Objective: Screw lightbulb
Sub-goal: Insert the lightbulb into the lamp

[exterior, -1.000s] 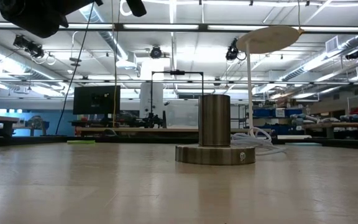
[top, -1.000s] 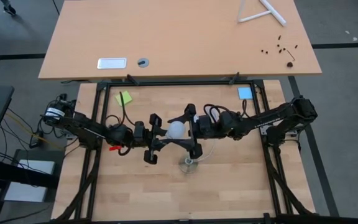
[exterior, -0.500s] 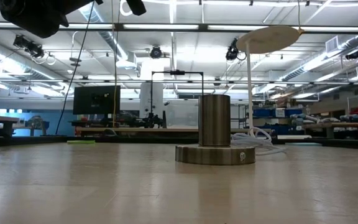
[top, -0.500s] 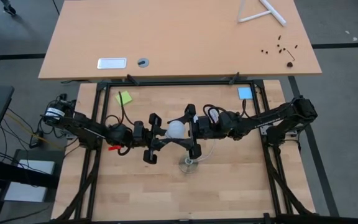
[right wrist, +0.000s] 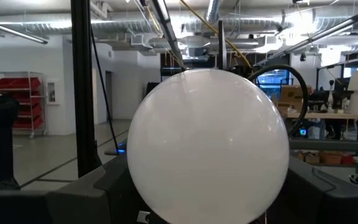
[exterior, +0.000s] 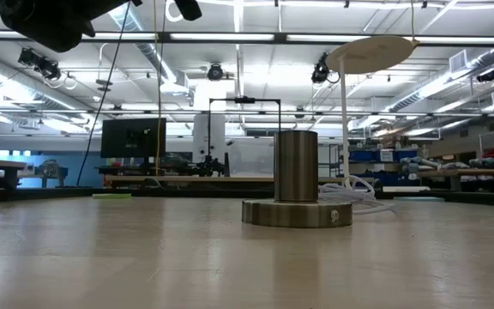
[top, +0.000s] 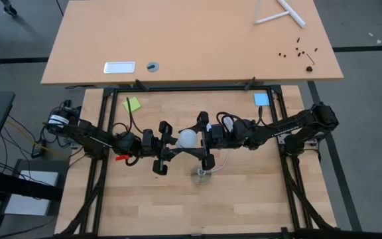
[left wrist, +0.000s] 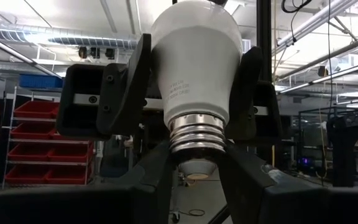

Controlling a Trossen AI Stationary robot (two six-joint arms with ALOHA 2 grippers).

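The lightbulb [top: 188, 138] hangs in the air above the middle of the worktop [top: 144, 199], caught between the two arms that meet there. Its long axis lies level, running across the worktop from one arm to the other: the metal screw end points toward the left arm and the round white dome faces the right arm.

The left end effector [top: 172, 149] grips the bulb at its screw end; in the left wrist view its two fingers [left wrist: 160, 174] press on either side of the threaded base of the lightbulb [left wrist: 194, 74].

The right end effector [top: 197, 136] reaches in from the other side, its fingers [left wrist: 126, 87] flanking the white body. They clamp the glass.

The socket [top: 201, 175], a metal cylinder on a round foot with a white cord, stands upright on the worktop just in front of and below the bulb, well apart from it in height. In the low view the socket [exterior: 297, 184] stands alone with bare wood on all sides, far from the worktop's edges.
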